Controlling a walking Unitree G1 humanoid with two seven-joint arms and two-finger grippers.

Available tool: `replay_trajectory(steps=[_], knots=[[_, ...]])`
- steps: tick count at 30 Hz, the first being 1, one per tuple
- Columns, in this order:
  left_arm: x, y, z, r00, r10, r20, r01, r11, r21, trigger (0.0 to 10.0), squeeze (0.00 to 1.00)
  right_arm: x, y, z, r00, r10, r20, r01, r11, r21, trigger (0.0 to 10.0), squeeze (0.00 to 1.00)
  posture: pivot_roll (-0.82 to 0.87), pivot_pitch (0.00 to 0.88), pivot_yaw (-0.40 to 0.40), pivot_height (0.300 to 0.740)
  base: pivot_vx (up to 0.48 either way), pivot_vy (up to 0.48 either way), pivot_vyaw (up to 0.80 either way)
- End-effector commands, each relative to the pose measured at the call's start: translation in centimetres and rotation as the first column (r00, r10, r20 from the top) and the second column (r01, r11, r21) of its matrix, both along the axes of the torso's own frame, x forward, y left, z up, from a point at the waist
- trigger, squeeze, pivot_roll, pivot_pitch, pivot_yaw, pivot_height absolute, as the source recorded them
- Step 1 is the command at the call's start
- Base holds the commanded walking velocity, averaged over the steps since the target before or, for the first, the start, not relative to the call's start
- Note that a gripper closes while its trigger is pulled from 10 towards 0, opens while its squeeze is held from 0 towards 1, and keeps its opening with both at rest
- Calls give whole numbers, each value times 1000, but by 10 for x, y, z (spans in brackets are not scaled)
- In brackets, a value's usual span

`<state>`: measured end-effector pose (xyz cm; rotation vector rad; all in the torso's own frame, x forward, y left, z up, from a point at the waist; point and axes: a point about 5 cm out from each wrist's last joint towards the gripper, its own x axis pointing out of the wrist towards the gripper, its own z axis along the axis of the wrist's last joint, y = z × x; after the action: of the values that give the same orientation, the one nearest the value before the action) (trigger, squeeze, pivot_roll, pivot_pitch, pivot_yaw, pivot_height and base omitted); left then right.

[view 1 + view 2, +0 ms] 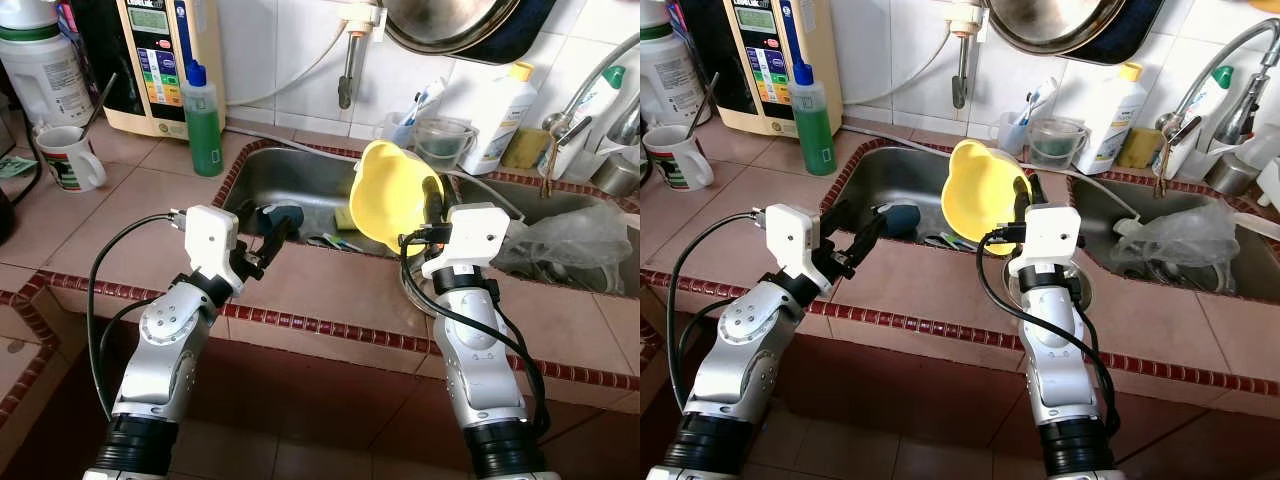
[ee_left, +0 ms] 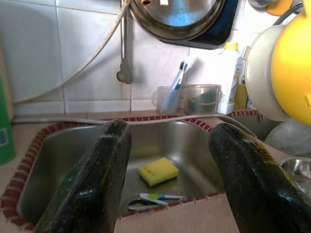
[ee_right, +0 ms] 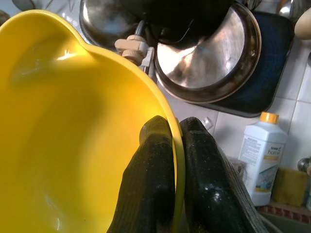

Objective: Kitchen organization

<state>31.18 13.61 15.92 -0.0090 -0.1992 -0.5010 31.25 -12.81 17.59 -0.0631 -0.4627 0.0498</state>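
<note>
Right hand (image 3: 174, 145) pinching rim of glossy yellow eared bowl (image 1: 395, 195)

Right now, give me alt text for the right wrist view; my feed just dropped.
The right gripper pinches the rim of a yellow bowl, one black finger inside and one outside. Beyond hang steel pans on a tiled wall, with a white bottle beneath.

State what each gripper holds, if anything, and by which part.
The right gripper holds the yellow bowl by its rim, one of its fingers inside, one outside. The left gripper is open, holding nothing.
</note>
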Motion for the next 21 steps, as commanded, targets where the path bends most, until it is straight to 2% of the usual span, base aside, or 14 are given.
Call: replay_trajectory(steps=[1,21], knots=[[3,-4,3,1000,-22,-3,22,1000,-1,10000,0,1,-2,6,1000,3,24,-3,1000,-1,10000,0,106,0,-78,740,304,0,0],[4,-4,4,1000,-18,1,18,1000,-6,10000,0,0,-4,4,1000,4,15,-4,1000,-14,10000,0,99,0,-79,740,340,0,0]])
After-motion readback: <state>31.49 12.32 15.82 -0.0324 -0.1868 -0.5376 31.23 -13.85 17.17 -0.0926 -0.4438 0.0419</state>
